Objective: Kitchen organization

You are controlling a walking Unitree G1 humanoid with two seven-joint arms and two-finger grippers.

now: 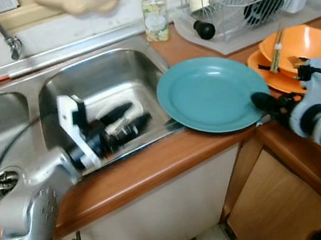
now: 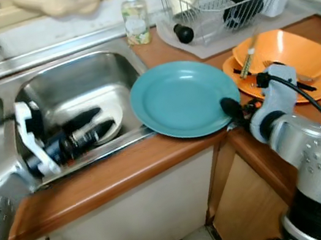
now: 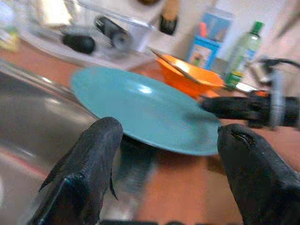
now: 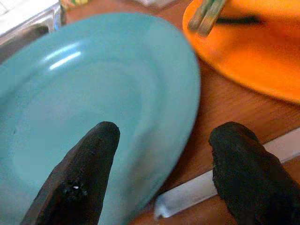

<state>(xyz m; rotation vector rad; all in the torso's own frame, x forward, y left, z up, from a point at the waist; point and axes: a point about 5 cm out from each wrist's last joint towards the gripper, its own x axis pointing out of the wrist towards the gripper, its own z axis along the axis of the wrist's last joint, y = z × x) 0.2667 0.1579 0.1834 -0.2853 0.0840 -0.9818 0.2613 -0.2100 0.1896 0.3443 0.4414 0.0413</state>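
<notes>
The teal plate [image 1: 208, 93] lies nearly flat on the counter's [image 1: 156, 164] front edge, its left rim overhanging the sink [image 1: 104, 80]. The right gripper [image 1: 267, 103] is at its right rim, fingers spread and empty; one finger is over the plate. The left gripper [image 1: 125, 121] hovers over the sink, fingers open, holding nothing, its wrist view blurred.
</notes>
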